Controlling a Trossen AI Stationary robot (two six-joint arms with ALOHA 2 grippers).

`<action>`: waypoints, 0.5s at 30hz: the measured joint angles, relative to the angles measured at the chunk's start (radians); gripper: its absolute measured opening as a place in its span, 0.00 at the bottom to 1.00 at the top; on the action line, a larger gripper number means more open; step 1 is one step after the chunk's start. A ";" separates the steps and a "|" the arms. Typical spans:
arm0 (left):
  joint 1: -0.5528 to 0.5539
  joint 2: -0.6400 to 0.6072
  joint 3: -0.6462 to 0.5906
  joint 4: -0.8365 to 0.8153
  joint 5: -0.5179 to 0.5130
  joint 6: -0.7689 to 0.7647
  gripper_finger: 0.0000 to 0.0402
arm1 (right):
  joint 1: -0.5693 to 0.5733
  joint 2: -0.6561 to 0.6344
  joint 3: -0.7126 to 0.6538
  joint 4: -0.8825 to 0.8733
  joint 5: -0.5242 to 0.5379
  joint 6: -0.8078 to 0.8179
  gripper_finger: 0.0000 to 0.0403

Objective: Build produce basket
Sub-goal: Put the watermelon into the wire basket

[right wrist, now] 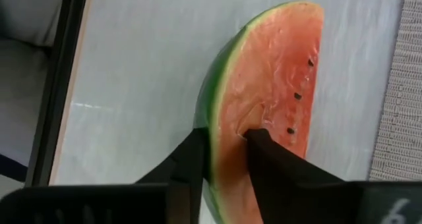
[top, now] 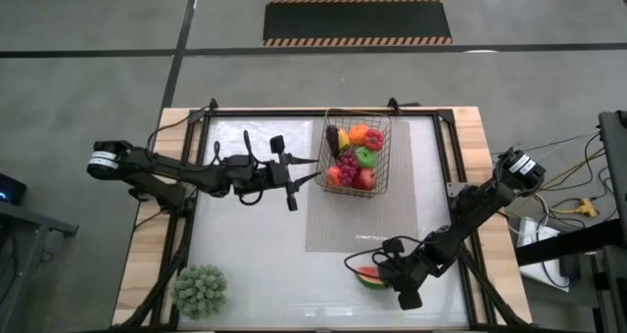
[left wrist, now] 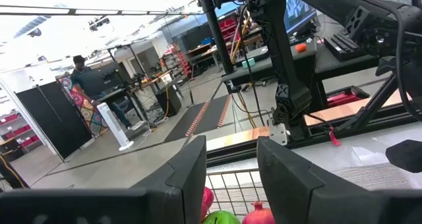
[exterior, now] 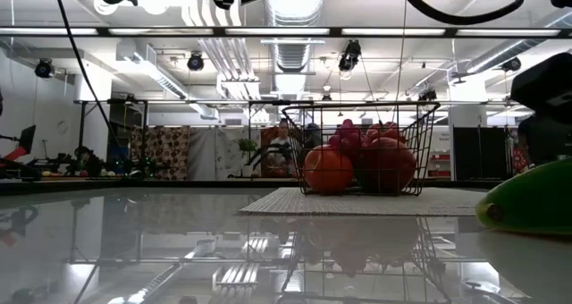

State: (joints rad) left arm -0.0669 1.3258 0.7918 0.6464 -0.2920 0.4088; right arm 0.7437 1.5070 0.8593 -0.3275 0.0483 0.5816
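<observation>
The right hand (right wrist: 224, 151) had closed on the watermelon slice (right wrist: 264, 99) lying on the bench (top: 265, 274). Next it should lift the slice and carry it to the basket (top: 384, 127). The left hand (top: 304, 176) waited beside the basket, its fingers narrow and empty.

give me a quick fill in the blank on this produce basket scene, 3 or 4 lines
1. The right gripper is shut on the ____ slice.
2. The basket stands on the grey ____.
3. The left gripper is open and ____, beside the basket.
4. The slice lies ____ the basket.

Missing words: watermelon; mat; empty; outside
</observation>
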 joint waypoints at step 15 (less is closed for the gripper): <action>0.000 0.000 0.000 0.000 -0.001 0.014 0.29 | -0.006 -0.049 0.165 -0.181 0.043 -0.054 0.17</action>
State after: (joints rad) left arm -0.0666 1.3258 0.7918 0.6464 -0.2927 0.4225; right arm 0.7379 1.4584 1.0245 -0.5082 0.0910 0.5275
